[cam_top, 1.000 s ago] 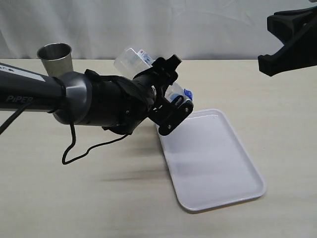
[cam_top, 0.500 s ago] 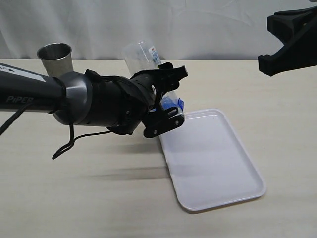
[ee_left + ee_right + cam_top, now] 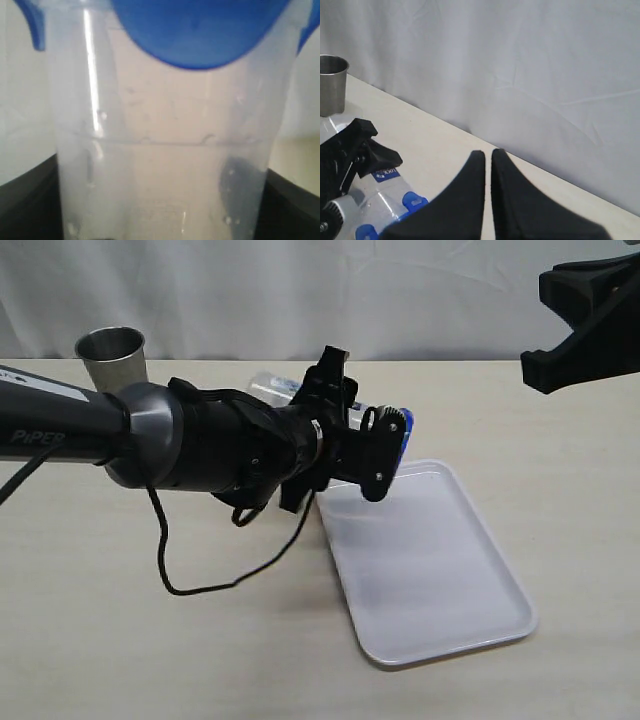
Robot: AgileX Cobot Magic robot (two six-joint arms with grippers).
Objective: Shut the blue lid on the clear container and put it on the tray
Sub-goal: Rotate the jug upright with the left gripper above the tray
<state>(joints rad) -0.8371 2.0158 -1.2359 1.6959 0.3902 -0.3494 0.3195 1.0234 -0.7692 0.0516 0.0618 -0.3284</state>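
Note:
My left gripper [image 3: 356,418] is shut on the clear container [image 3: 268,386], holding it nearly level above the table, just off the tray's far-left corner. The blue lid [image 3: 399,420] sits on its mouth and points right. In the left wrist view the clear container [image 3: 165,150] fills the picture, with the blue lid [image 3: 200,30] at its far end and black fingers [image 3: 25,205] on both sides. The white tray [image 3: 440,570] lies flat at the right. My right gripper [image 3: 488,156] is shut on nothing, raised at the upper right [image 3: 575,335]. The lid's tabs [image 3: 413,201] show there too.
A grey steel cup [image 3: 111,356] stands at the back left, also seen as the steel cup [image 3: 330,85] in the right wrist view. A black cable [image 3: 200,585] hangs from the left arm onto the table. A white curtain backs the table.
The left wrist has turned: the container went from tilted with its lid low to lying nearly level, lid end swung up and rightward. The cable dropped lower. The right arm stayed put.

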